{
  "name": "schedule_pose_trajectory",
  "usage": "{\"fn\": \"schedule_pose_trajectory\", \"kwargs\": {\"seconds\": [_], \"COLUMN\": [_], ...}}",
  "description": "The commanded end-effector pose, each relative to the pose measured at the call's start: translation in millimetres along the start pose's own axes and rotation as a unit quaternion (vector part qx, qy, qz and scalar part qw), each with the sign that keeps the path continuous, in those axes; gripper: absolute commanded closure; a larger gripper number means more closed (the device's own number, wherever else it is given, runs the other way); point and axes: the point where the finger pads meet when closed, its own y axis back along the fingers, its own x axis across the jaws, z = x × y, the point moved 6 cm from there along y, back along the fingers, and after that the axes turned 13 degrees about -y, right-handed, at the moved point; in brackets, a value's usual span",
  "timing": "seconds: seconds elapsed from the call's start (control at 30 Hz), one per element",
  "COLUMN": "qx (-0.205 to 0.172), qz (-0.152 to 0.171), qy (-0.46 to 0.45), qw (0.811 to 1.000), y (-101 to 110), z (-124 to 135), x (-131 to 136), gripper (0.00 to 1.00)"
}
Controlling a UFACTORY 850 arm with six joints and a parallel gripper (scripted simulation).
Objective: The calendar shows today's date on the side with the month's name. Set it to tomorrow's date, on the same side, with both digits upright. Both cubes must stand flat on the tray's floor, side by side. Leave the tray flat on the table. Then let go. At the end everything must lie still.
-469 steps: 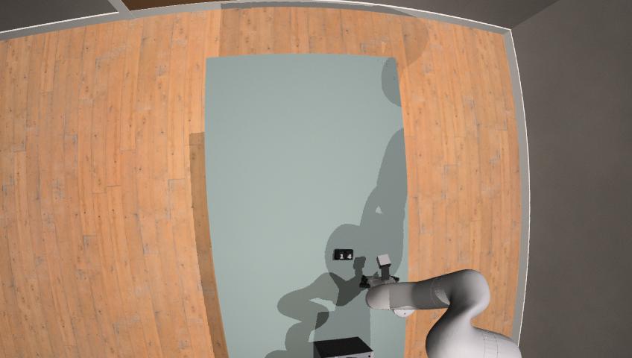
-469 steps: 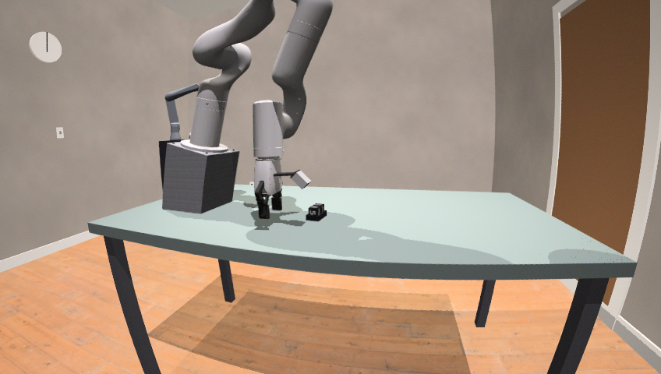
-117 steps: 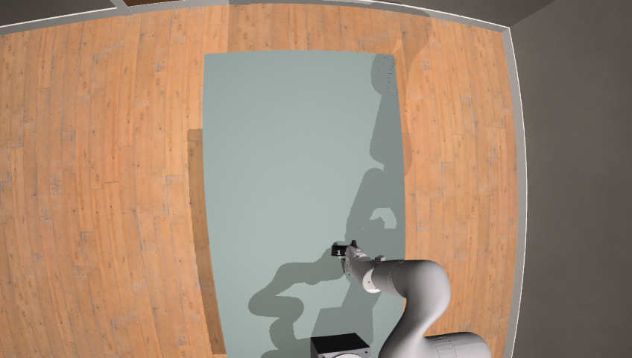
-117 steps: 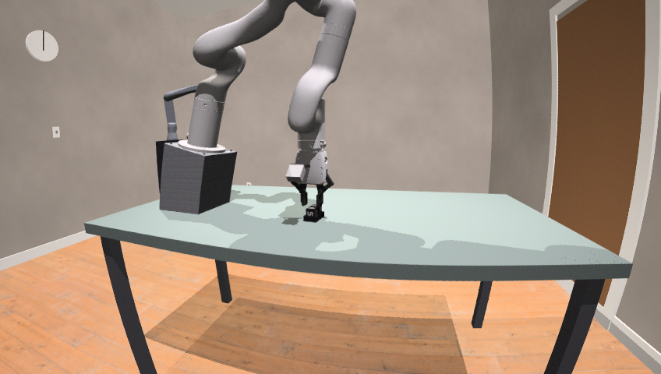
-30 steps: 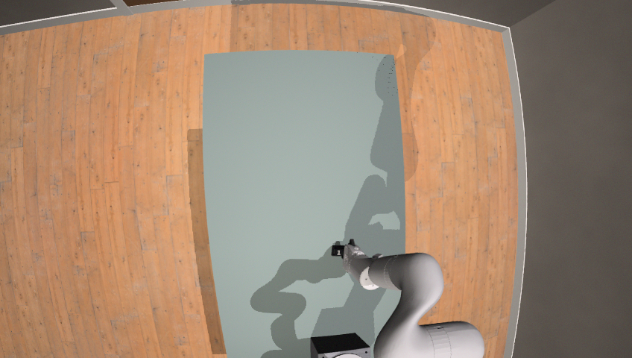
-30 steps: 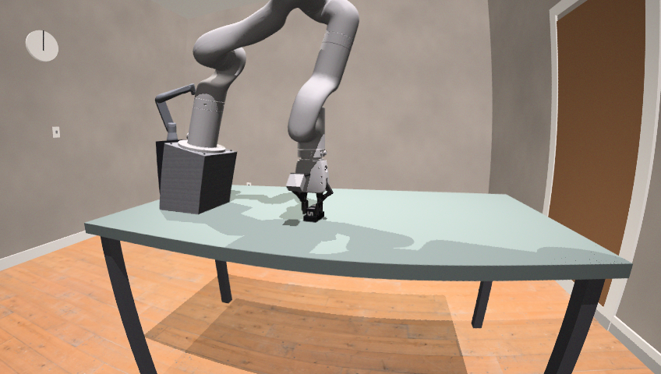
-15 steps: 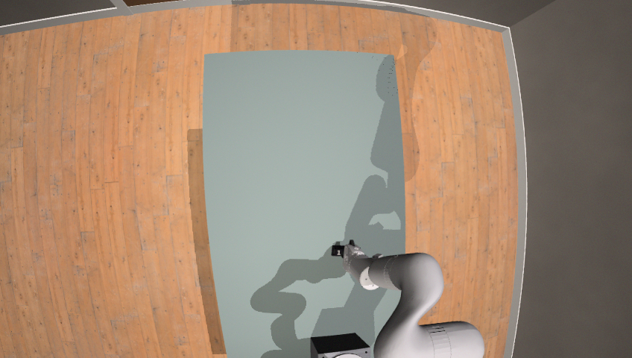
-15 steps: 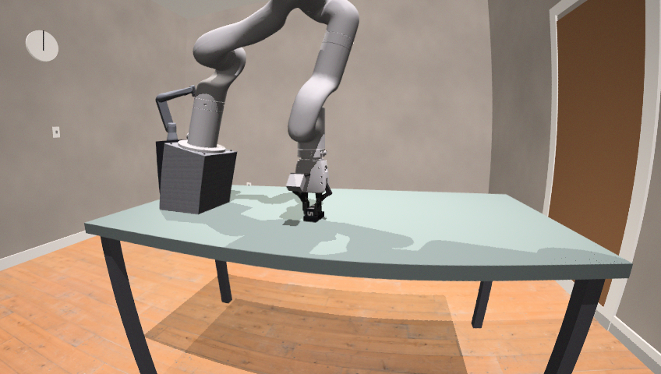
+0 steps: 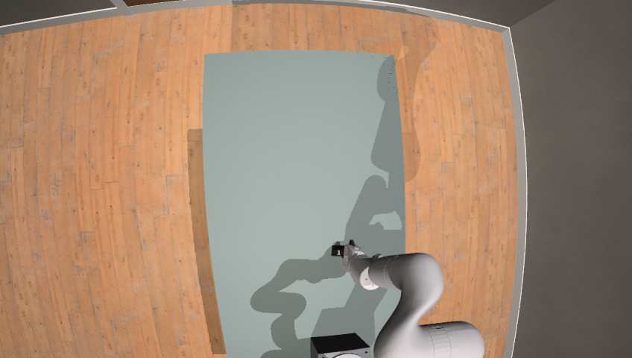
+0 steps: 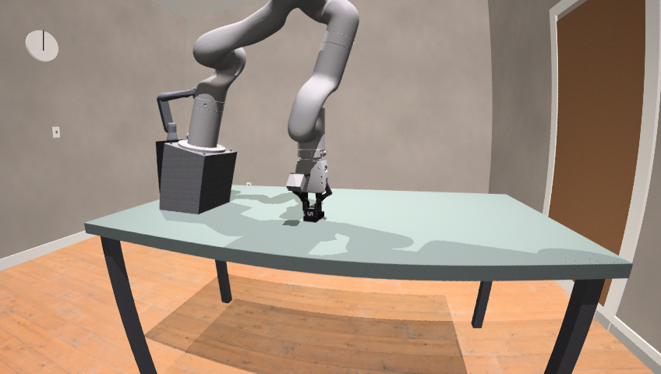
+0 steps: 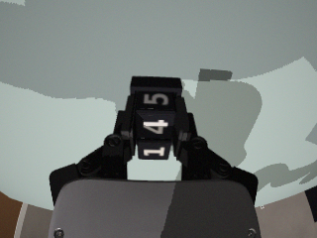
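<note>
4-5 cube (image 10: 310, 213) (image 11: 156, 124) stands in tray (image 9: 333, 255) (image 10: 312, 219) (image 11: 156, 83), clasped by part-closed gripper (image 9: 347, 248) (image 10: 312, 206) (image 11: 155, 109) at three and nine o'clock in wrist view, apparently so numbered faces stay free for turning. 1 cube (image 9: 338, 251) (image 11: 153, 150) sits at six o'clock, seemingly left as tens digit. Tray rests on table (image 9: 283, 133) (image 10: 417, 222) (image 11: 50, 50); month side unreadable.

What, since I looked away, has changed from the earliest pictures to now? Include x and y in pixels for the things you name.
The gripper (image 9: 348, 248) (image 10: 312, 206) (image 11: 155, 109) moved away from the base to the calendar and closed on the cube showing 4 (image 10: 309, 213) (image 11: 155, 124). The cube showing 1 (image 9: 338, 252) (image 11: 154, 151) and the tray (image 9: 333, 255) (image 10: 310, 220) (image 11: 156, 82) look unmoved.
</note>
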Motion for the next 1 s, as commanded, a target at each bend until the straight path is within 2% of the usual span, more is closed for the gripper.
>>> {"fn": "schedule_pose_trajectory", "kwargs": {"seconds": [0.0,0.17,0.33,0.4,0.73,0.83,0.97], "qx": [0.000,0.000,0.000,0.000,0.000,0.000,0.000], "qz": [-0.001,-0.001,-0.001,-0.001,-0.001,-0.001,-0.001], "qy": [0.000,0.000,0.000,0.000,0.000,0.000,0.000], "qw": [1.000,1.000,1.000,1.000,1.000,1.000,1.000], "y": [0.3,2.0,21.8,21.8,90.2,98.8,100.2], "z": [0.1,0.1,0.1,0.1,0.1,0.1,0.1], "x": [-0.6,-0.6,-0.6,-0.6,-0.5,-0.5,-0.5], "gripper": [0.73,0.73,0.73,0.73,0.73,0.73,0.73]}}
